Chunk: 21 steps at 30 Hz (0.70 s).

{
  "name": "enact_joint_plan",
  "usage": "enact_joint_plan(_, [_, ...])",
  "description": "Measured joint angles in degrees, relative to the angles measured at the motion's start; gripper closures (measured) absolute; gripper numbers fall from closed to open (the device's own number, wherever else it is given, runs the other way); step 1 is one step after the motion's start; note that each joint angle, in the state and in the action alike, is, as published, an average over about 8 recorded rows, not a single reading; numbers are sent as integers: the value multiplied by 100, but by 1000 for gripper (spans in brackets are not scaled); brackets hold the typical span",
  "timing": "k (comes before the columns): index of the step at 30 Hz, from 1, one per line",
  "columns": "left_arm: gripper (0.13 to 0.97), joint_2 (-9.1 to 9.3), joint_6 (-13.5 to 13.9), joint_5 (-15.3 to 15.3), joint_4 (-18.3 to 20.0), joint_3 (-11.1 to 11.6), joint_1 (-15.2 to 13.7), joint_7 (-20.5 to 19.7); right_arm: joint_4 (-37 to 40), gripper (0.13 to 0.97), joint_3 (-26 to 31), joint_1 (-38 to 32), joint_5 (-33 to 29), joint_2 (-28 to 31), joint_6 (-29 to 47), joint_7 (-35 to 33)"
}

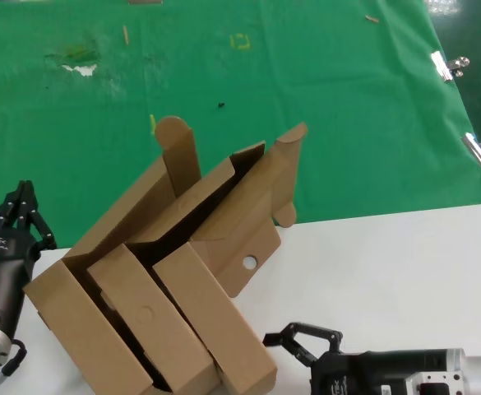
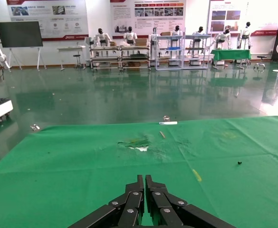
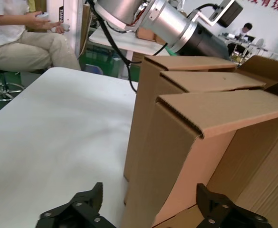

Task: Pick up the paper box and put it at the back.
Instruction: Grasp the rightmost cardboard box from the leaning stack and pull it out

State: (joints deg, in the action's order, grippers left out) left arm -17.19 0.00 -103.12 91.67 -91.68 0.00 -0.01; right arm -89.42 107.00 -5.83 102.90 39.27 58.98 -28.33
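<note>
The paper box (image 1: 215, 325) is a flat brown cardboard box standing on edge at the right end of a row of three similar open boxes, and a panel with a small round hole (image 1: 249, 262) rises by its upper end. My right gripper (image 1: 293, 341) is open low over the white table, just right of the box. In the right wrist view the box's corner (image 3: 186, 142) lies between its spread fingers (image 3: 77, 211), with the gripper (image 3: 148, 209) not touching it. My left gripper (image 1: 14, 214) is shut and empty left of the boxes, over the green cloth (image 1: 347, 123), as the left wrist view (image 2: 145, 183) also shows.
A similar flat box with a faint circle mark (image 1: 145, 313) stands beside the paper box. The boxes' tall rounded flaps (image 1: 174, 136) stick up over the cloth. Metal clips (image 1: 447, 66) hold the cloth's right edge. A yellow square mark (image 1: 240, 41) and stains (image 1: 80, 64) lie farther back. The white table (image 1: 404, 263) extends to the right.
</note>
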Motion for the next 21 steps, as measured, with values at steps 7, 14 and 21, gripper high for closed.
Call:
enact_joint_plan(7, [938, 0, 0, 0, 0, 0, 0, 0, 68, 453, 91, -22, 39, 95, 27, 37])
enact_joint_plan(14, [957, 0, 0, 0, 0, 0, 0, 0, 102, 606, 140, 19, 85, 142, 28, 13])
enact_joint_plan(21, [957, 0, 0, 0, 0, 0, 0, 0, 151, 768, 171, 33, 106, 133, -13, -37])
